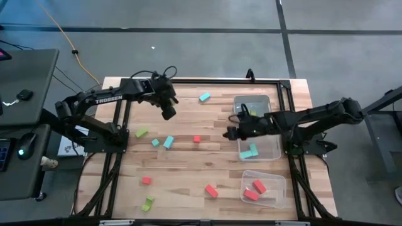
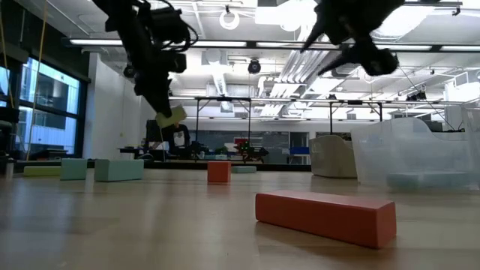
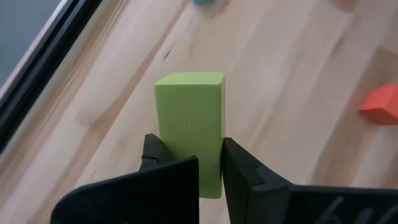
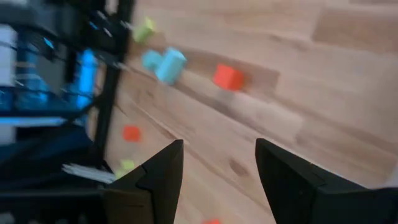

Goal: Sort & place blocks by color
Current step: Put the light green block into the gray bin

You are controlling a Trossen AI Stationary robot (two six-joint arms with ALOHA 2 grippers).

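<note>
My left gripper [image 1: 168, 113] hangs over the table's middle-left, shut on a lime green bar [image 3: 189, 115], which the low view shows in the air [image 2: 171, 116]. My right gripper [image 1: 228, 133] is open above bare wood, just left of the bins, and holds nothing [image 4: 217, 177]. Loose blocks lie flat on the table: a green one [image 1: 141, 133], two light blue ones [image 1: 168, 142], a small red one [image 1: 196, 139], another light blue one [image 1: 204, 97], and red [image 1: 211, 191] and green [image 1: 148, 203] ones near the front. My left gripper pinches the green bar between its two fingers [image 3: 239, 168], one on each long side, near one end of the bar. The fingers point down at a slant and cross the bar. The bar sticks out sideways from the fingers, tilted and lifted clear of the table.
Three clear bins stand in a row along the table's right side: the far one [image 1: 252, 100] with green blocks, the middle one [image 1: 275, 150] with light blue blocks, the near one [image 1: 279, 188] with red blocks. A dark frame edges the table's far and left sides.
</note>
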